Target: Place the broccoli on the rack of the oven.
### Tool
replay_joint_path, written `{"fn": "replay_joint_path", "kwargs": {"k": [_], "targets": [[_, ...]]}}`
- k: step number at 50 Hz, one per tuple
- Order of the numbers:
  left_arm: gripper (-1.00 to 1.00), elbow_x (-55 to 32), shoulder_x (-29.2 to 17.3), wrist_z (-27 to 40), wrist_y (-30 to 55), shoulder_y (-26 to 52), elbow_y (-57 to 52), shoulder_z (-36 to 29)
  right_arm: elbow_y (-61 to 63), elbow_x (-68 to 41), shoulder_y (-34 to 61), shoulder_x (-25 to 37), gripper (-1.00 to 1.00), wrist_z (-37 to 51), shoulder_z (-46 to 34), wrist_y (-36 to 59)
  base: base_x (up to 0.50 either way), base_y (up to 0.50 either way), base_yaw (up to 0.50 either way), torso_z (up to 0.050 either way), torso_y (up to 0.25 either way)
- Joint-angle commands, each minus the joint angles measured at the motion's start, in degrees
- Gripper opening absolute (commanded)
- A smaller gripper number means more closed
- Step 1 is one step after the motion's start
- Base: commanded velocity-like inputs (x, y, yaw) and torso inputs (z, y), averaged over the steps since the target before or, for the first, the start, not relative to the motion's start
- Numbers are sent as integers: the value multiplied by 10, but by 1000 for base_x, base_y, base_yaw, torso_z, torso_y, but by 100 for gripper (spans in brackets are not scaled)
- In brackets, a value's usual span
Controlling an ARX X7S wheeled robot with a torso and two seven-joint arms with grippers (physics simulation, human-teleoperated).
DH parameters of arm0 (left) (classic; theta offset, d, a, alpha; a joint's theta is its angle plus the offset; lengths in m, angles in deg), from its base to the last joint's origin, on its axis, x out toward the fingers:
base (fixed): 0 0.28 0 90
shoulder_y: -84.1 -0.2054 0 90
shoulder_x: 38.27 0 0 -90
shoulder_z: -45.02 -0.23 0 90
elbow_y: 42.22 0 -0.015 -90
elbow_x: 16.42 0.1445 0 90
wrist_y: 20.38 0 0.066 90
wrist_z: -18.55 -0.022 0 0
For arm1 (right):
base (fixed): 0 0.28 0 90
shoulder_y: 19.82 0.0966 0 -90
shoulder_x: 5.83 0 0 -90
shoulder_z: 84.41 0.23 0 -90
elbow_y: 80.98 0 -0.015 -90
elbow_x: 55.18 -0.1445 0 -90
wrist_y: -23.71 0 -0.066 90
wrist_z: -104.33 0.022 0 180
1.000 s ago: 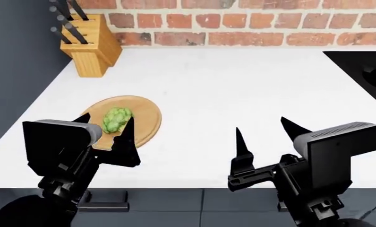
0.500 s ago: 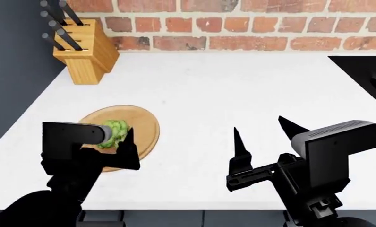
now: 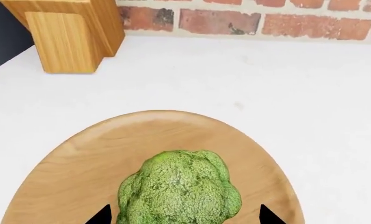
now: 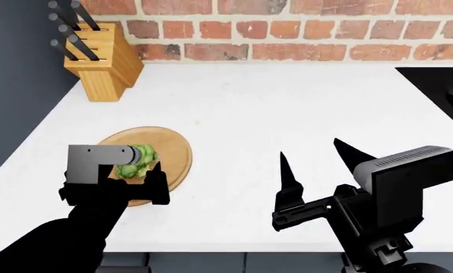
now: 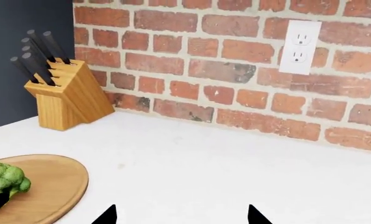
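The broccoli (image 4: 138, 160) lies on a round wooden board (image 4: 172, 149) at the left of the white counter. In the left wrist view the broccoli's bumpy green crown (image 3: 179, 189) fills the space between my two black fingertips (image 3: 102, 215). My left gripper (image 4: 135, 166) is open and straddles the broccoli, one finger on each side, not closed on it. My right gripper (image 4: 314, 158) is open and empty above the counter's front right; in its own view (image 5: 181, 215) it is well to the side of the broccoli (image 5: 3, 177). The oven and the rack are out of view.
A wooden knife block (image 4: 103, 60) stands at the back left by the brick wall (image 4: 287, 28). A black surface (image 4: 443, 91) cuts in at the right edge. A wall outlet (image 5: 300, 46) shows in the right wrist view. A dark wall (image 4: 14, 85) bounds the left.
My left gripper has moved in over the board until its fingers sit on either side of the broccoli. The head view shifted slightly earlier. The right arm has barely moved.
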Motion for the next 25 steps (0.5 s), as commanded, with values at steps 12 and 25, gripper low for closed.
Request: {"fn": "replay_joint_path", "kwargs": {"k": [12, 25], "targets": [[-100, -4, 12, 17, 11, 19, 42, 6, -4, 6, -6, 7, 100, -4, -7, -19, 0, 0, 0, 0, 0], [-100, -37, 13, 13, 4, 20, -28, 46, -6, 10, -9, 8, 100, -3, -13, -28, 0, 0, 0, 0, 0]]}}
